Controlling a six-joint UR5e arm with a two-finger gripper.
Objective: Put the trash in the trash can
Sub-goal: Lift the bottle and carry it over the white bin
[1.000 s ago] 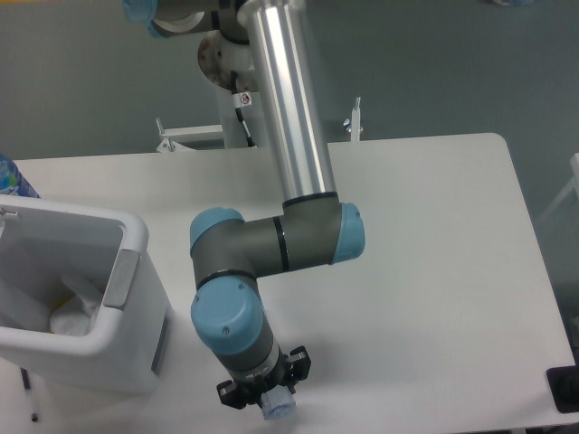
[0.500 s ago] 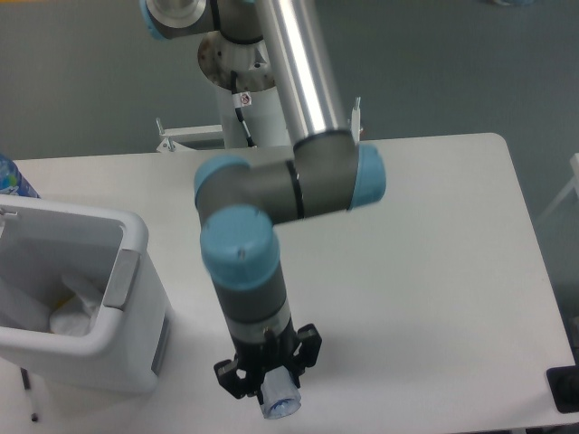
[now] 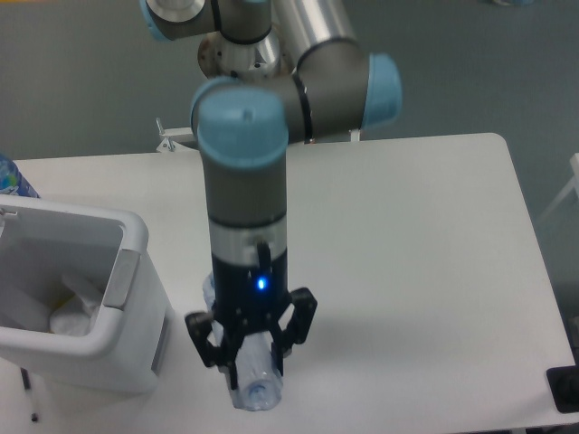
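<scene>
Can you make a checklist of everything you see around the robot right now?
Surface: white table, mostly bare.
Job's things: clear bottle in the gripper, near the front edge; white bin on the left with whitish wrapper inside.
Clutter: part of a blue object behind the bin, unclear what.
Gripper: gripper pointing down, closed around the bottle, blue light on.
Cables: nothing seen.
Surroundings: grey floor; dark object at bottom right corner.

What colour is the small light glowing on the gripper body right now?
Blue. The light glows on the dark gripper body, seen in the fixed camera view.
</scene>
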